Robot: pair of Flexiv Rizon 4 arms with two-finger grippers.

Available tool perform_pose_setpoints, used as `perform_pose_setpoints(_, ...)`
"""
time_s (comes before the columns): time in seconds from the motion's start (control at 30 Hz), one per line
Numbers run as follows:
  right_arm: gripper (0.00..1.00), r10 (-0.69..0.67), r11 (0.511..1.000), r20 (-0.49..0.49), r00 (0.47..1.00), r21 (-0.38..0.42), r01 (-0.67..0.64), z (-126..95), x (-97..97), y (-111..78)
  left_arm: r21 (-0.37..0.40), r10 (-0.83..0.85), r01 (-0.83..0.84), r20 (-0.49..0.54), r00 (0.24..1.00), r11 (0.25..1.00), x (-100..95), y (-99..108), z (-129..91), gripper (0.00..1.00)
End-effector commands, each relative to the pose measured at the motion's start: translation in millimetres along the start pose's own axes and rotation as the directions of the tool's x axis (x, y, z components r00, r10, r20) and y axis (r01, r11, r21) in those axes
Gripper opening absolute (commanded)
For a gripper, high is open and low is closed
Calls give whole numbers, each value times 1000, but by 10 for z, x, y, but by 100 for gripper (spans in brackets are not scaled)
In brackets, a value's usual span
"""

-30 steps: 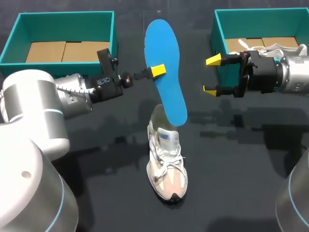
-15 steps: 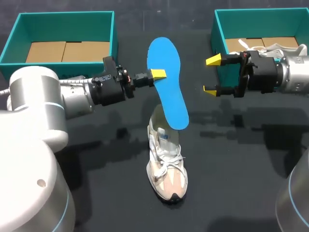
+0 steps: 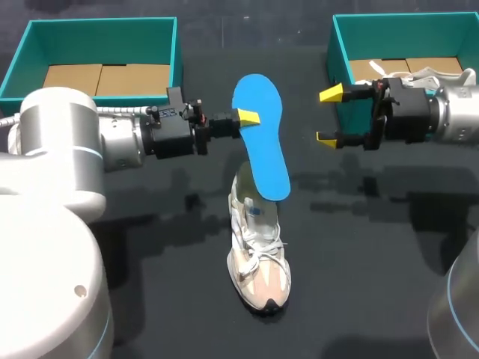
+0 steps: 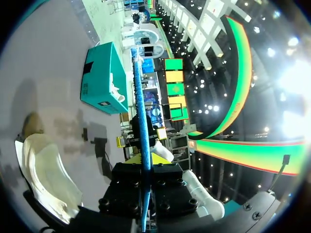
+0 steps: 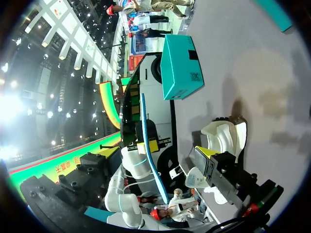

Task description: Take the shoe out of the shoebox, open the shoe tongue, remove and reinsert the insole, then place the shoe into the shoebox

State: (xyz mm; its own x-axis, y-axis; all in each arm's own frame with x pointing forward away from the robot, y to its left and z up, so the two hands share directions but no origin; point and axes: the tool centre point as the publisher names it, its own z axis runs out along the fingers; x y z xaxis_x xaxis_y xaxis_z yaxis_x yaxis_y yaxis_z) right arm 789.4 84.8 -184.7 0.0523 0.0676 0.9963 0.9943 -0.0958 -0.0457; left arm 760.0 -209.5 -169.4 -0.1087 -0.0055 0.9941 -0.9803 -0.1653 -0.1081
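My left gripper (image 3: 247,117) is shut on the blue insole (image 3: 262,134), gripping its edge near the upper half. The insole hangs tilted, and its lower end is over the opening of the beige-and-white shoe (image 3: 258,254), which stands on the black table. In the left wrist view the insole (image 4: 141,107) runs edge-on between my fingers, with the shoe (image 4: 46,174) below and to one side. My right gripper (image 3: 329,116) stands open and empty to the right of the insole, in front of the right teal shoebox (image 3: 333,45). From the right wrist the insole (image 5: 151,165) and the shoe (image 5: 226,136) both show.
A second teal box (image 3: 97,26) with a cardboard floor stands at the back left. In the right shoebox lies another pale shoe with white laces (image 3: 426,75). Bare black table lies around the shoe.
My left arm has lowered and tipped the insole, so its top end has dropped toward the table while its lower end stays over the shoe. The right arm has not moved.
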Motion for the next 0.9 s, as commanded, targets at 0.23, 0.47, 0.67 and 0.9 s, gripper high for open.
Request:
perform_pose_setpoints(0.23,100,-110,994,159,981,-8,113,-67,193,-15,-25,-48,48,-10,999,999,-135,-23,22,0)
perform_pose_setpoints(0.47,100,-238,971,343,909,88,221,-68,373,-20,-50,-89,88,-14,996,995,-213,-27,50,0)
perform_pose_setpoints(0.67,100,-359,932,558,748,173,318,-106,540,-103,-56,-92,91,-11,996,994,-221,-28,57,0)
perform_pose_setpoints(0.9,100,-393,911,740,546,231,342,-51,688,-190,-56,-92,91,-11,996,994,-221,-28,57,0)
